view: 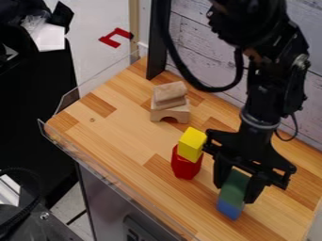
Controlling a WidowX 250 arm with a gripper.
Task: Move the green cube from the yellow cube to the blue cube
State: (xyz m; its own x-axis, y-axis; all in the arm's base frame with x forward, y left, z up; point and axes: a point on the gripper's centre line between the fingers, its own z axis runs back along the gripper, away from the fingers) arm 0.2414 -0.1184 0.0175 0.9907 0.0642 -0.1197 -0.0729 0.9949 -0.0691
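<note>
Standing over the pale wooden surface [123,136], the black robot arm [267,89] has its black fingers [254,189] closed on the green cube [234,186], which appears to rest on the blue cube [229,209]. Uneven opening or a sideways brush on withdrawal could tip it off.

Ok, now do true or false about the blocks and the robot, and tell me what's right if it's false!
1. The yellow cube sits on the red block. True.
2. The yellow cube is being held. False: the gripper holds the green cube.
3. The blue cube is beneath the green cube. True.
4. The wooden arch is at the top of its stack. False: it is at the bottom.
</note>
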